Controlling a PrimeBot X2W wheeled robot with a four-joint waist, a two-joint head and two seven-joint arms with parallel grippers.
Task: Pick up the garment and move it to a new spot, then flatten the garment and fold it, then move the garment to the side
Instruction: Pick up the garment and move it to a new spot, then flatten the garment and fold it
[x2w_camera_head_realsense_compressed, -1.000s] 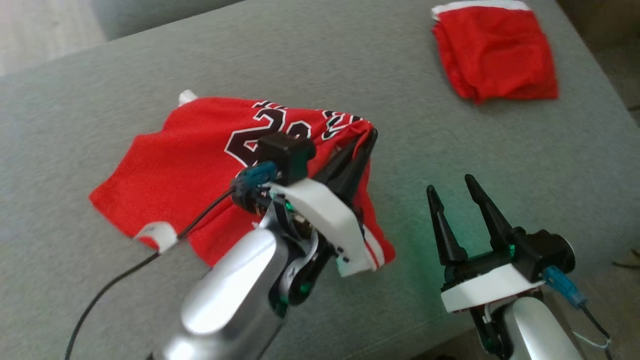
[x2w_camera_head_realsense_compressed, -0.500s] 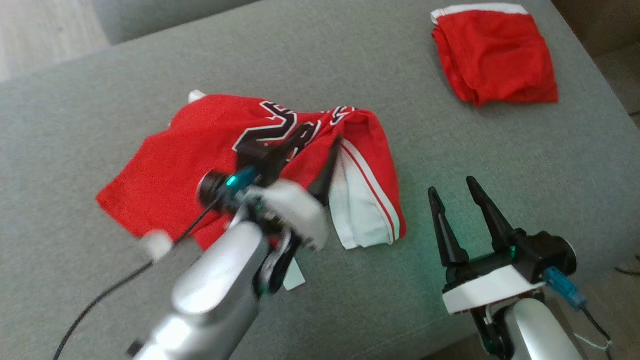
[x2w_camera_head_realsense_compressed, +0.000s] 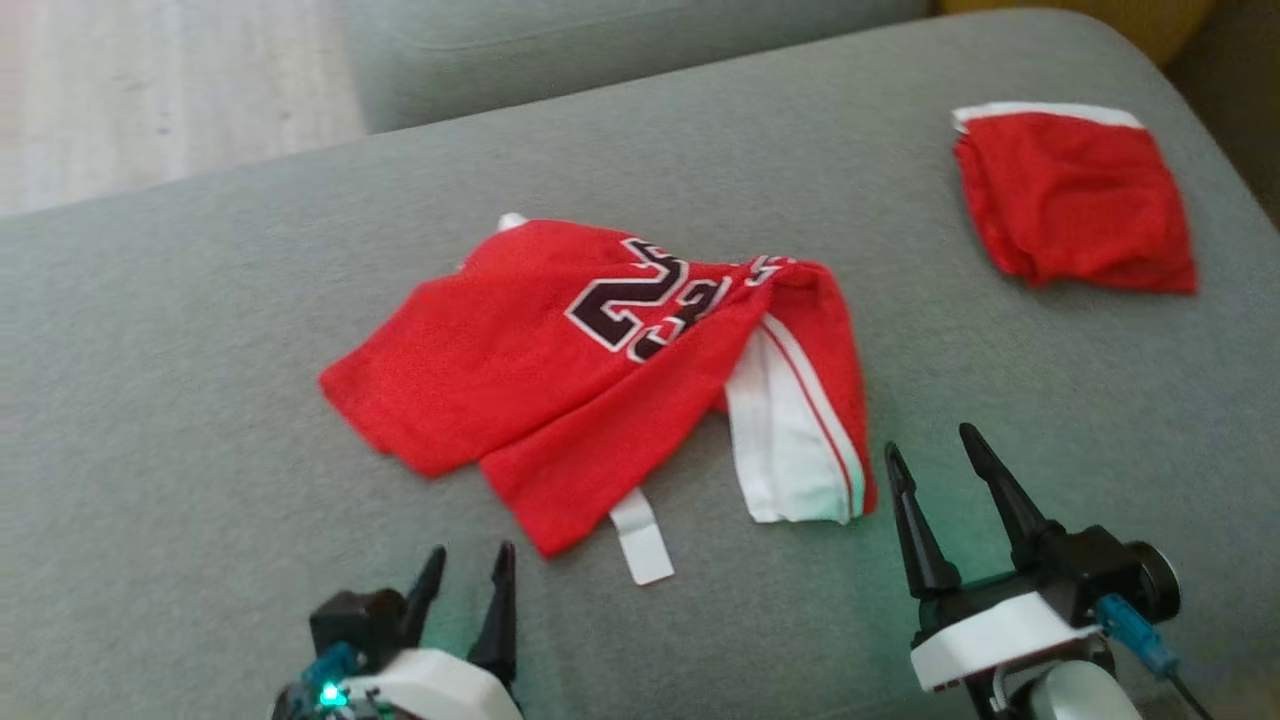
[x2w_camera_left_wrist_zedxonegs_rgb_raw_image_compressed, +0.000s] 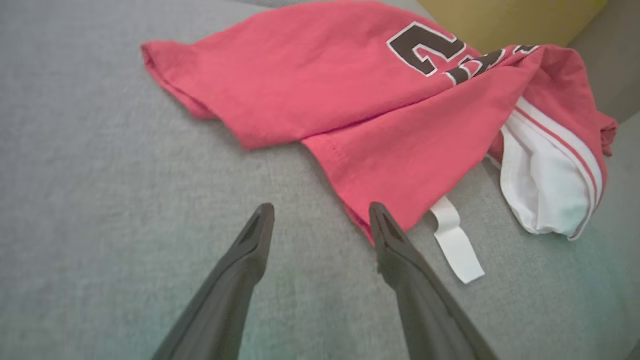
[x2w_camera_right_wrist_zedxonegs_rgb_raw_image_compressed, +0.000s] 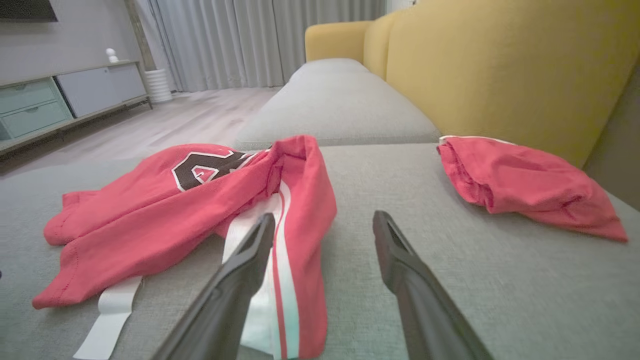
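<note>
The garment (x2w_camera_head_realsense_compressed: 560, 360) is a red jersey with dark numbers and white trim, lying crumpled in the middle of the grey sofa seat (x2w_camera_head_realsense_compressed: 200, 430); it also shows in the left wrist view (x2w_camera_left_wrist_zedxonegs_rgb_raw_image_compressed: 350, 100) and the right wrist view (x2w_camera_right_wrist_zedxonegs_rgb_raw_image_compressed: 165, 210). My left gripper (x2w_camera_head_realsense_compressed: 468, 575) stands open at the bottom edge, just short of the jersey's near corner, holding nothing. My right gripper (x2w_camera_head_realsense_compressed: 935, 460) is open too, a little right of the white-trimmed fold (x2w_camera_head_realsense_compressed: 790, 440). In the left wrist view the right finger (x2w_camera_left_wrist_zedxonegs_rgb_raw_image_compressed: 395, 250) nearly meets the red hem.
A second red folded garment (x2w_camera_head_realsense_compressed: 1075, 200) lies at the far right of the seat, also in the right wrist view (x2w_camera_right_wrist_zedxonegs_rgb_raw_image_compressed: 525, 185). A yellow backrest (x2w_camera_right_wrist_zedxonegs_rgb_raw_image_compressed: 500, 65) rises behind it. Pale floor (x2w_camera_head_realsense_compressed: 150, 90) lies beyond the seat's far left edge.
My left gripper has opened and let go of the jersey, then pulled back toward me. The jersey dropped onto the seat. The camera has shifted; the right gripper is moving slowly.
</note>
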